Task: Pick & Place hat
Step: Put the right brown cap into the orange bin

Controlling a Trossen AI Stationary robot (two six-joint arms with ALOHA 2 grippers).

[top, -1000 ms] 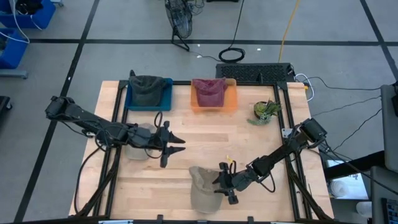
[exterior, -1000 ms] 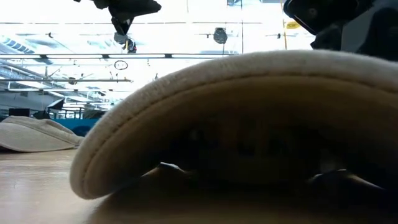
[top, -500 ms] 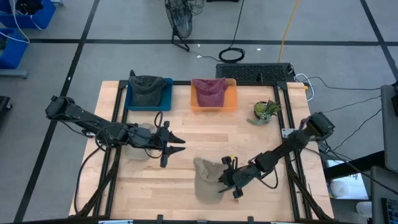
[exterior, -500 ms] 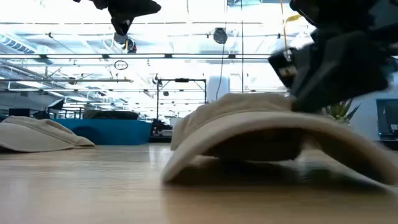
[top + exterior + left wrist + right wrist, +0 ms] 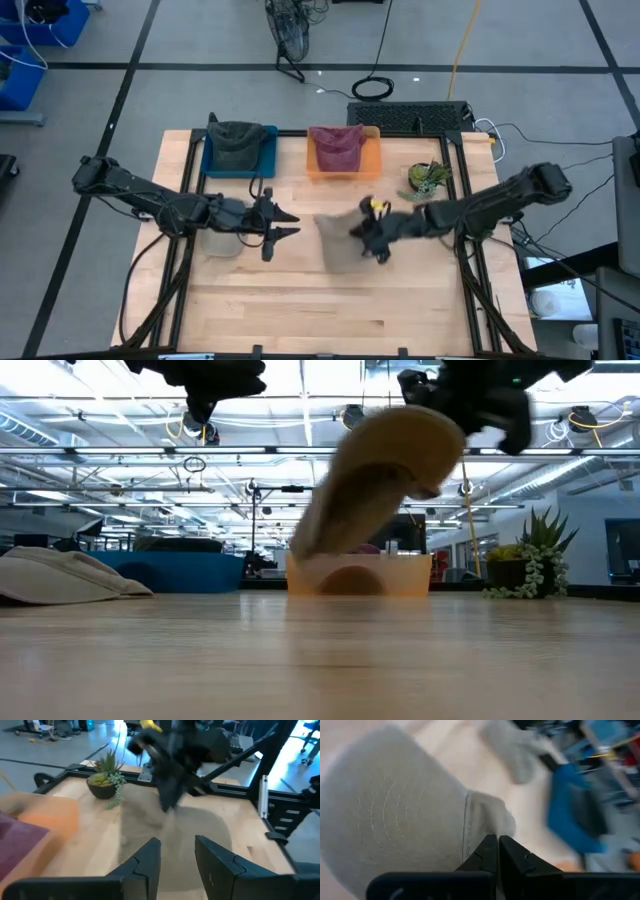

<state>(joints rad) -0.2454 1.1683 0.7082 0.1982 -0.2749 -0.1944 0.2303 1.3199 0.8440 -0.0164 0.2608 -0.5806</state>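
Observation:
A beige hat (image 5: pixel 335 240) hangs in the air over the middle of the table, with my right gripper (image 5: pixel 368 240) shut on it. The low view shows the beige hat (image 5: pixel 380 470) well above the tabletop. My left gripper (image 5: pixel 288 224) hovers open to the hat's left, fingers pointing toward it and nothing between them; its wrist view shows the gap (image 5: pixel 177 852). A second beige hat (image 5: pixel 222 243) lies on the table under the left arm. My right gripper pinches the hat between its two fingers where the stitched brim meets the crown (image 5: pixel 475 827). The fingers reach in from the table's right side. The hat (image 5: pixel 345 510) is lifted clear and hangs steeply tilted below the fingers.
At the far edge stand a blue tray (image 5: pixel 268 150) with a dark hat and an orange tray (image 5: pixel 372 160) with a maroon hat. A potted plant (image 5: pixel 428 178) stands at the far right. Bare wood lies along the near half of the table.
My right gripper has shut on the beige hat near the table's near edge. It then rose and swung toward the far edge. The hat has come off the table, lifted clear, and now hangs tilted over the middle.

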